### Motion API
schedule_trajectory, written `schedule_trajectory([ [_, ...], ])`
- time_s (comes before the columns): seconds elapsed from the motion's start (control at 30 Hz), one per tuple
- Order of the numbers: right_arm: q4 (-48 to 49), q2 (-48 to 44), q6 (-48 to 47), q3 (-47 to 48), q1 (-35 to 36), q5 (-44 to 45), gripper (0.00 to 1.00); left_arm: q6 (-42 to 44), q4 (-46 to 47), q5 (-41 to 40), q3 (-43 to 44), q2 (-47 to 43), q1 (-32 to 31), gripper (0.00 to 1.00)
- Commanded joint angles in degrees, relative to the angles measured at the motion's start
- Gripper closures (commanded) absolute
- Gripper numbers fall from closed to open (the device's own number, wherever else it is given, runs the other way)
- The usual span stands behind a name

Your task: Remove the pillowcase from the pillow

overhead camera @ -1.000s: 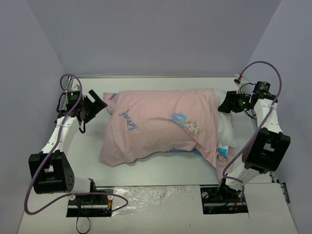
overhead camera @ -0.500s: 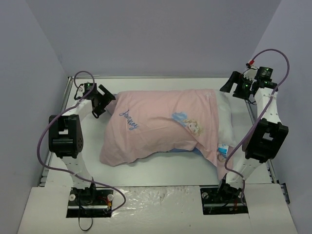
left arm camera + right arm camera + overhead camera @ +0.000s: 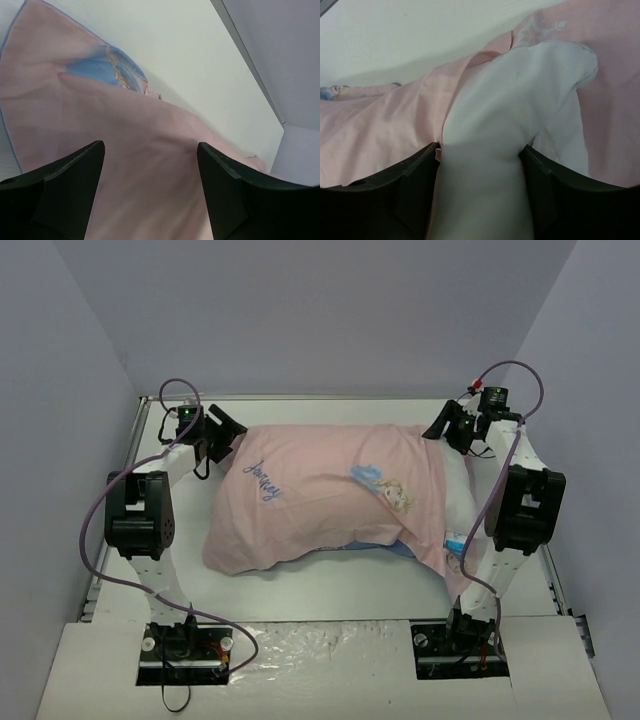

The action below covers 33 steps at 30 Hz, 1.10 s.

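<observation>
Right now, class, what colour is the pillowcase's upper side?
The pillowcase is pale pink; top external view shows it best.

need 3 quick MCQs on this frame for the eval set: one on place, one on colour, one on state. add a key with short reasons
1. Where is the left gripper?
A) at the far left corner of the pillowcase
B) at its near right corner
C) folded back by its own base

2. Which colour of the pillowcase faces up?
A) blue
B) pink
C) white

3. What state is the pillow in?
A) fully out of the case
B) fully hidden inside it
C) partly sticking out at the right end

Key:
1 A: the top view shows it at that corner, and its wrist view looks down on pink fabric.
2 B: the whole upper face is pink.
3 C: white cushion shows past the case's right edge.
</observation>
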Motion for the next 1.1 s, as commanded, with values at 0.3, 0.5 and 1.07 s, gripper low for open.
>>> schedule_trajectory([
  [0.3, -1.6, -7.4, -18.6, -1.1, 1.7, -31.9, 0.62, 2.3, -1.6, 0.9, 0.3, -4.9, -0.6, 0.12],
  [0.5, -1.8, -10.9, -24.7, -1.4, 4.2, -33.1, 1.0, 8.0, -7.9, -1.6, 1.2, -7.8, -1.6, 0.14],
  [1.07, -1.8, -24.9, -41.7, 3.7, 6.9, -25.5, 1.0, 11.8, -0.4, 1.1, -3.7, -32.3, 0.3, 0.98],
])
